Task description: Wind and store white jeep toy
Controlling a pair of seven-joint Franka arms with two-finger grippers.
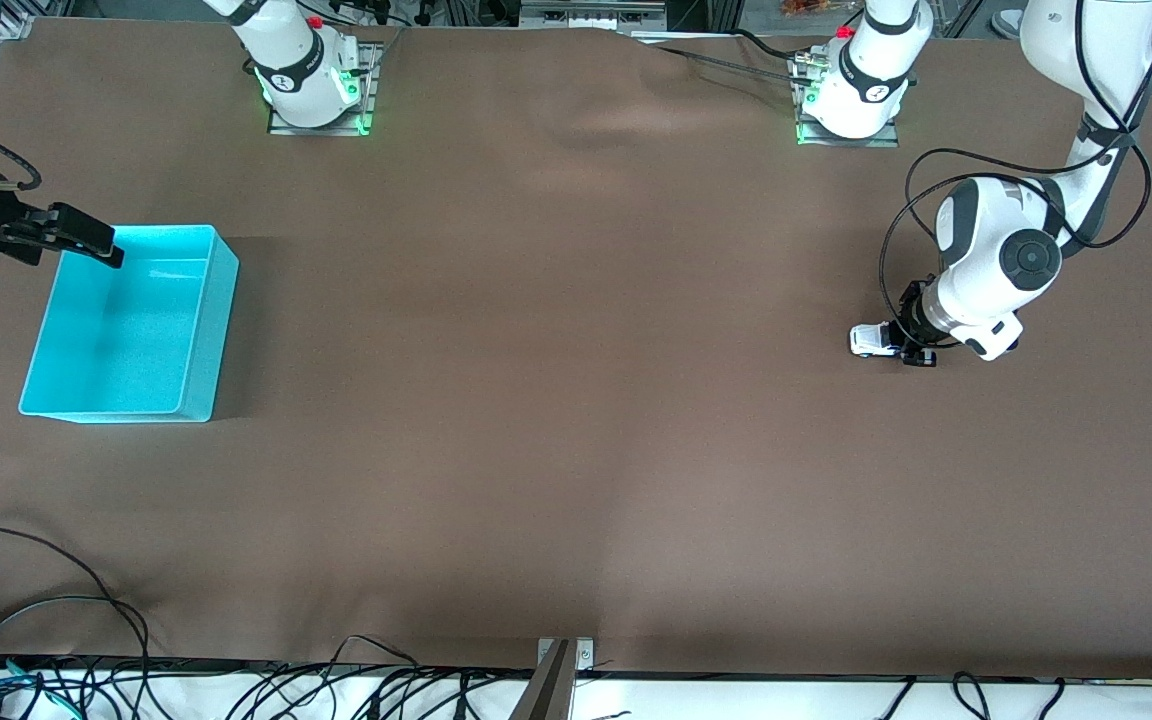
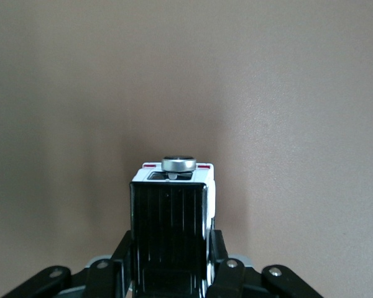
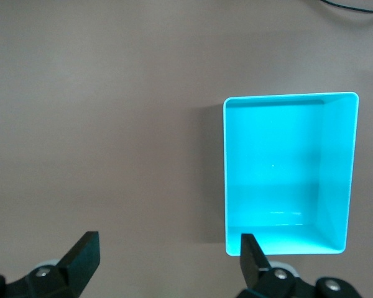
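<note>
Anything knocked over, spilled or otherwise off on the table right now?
Nothing stands out. The white jeep toy sits upright on its wheels with the left gripper shut on it. The turquoise bin stands square at the right arm's end; the right gripper waits open above its rim.

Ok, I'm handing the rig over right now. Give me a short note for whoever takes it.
Left gripper: shut on the white jeep toy, down at the table toward the left arm's end.
Right gripper: open, empty, waiting over the rim of the blue bin.
Done: jeep gripped.
Left: wind it, then carry it to the bin at the right arm's end, which has nothing in it yet.
</note>
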